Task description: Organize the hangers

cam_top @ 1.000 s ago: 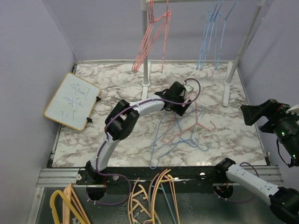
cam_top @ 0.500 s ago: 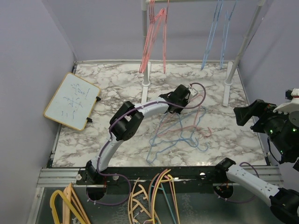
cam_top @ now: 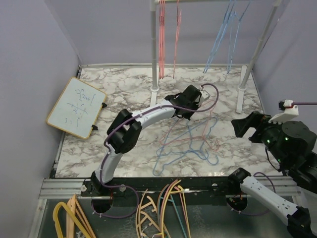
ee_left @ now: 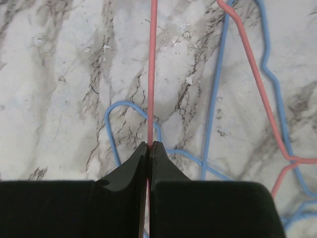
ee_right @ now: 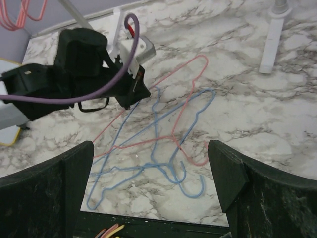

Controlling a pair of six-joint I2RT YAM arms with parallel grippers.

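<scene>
Hooks of hung hangers (cam_top: 162, 39) on the rack (cam_top: 154, 49) are cut off by the frame's top. Left jaws pinch a red hanger (ee_left: 152, 74) by its wire, which runs straight away from them over the surface (cam_top: 114, 89). Right jaws gape, empty. Tangle (ee_right: 172, 136) lies flat mid-surface, hooks toward near right.

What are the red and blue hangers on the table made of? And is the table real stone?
The red hanger and blue hanger look like thin wire with a smooth coloured coat, probably plastic over metal: each is one slim, evenly coloured bent line. The table is white with grey veins like marble; real stone or just a printed pattern, I cannot tell.
</scene>
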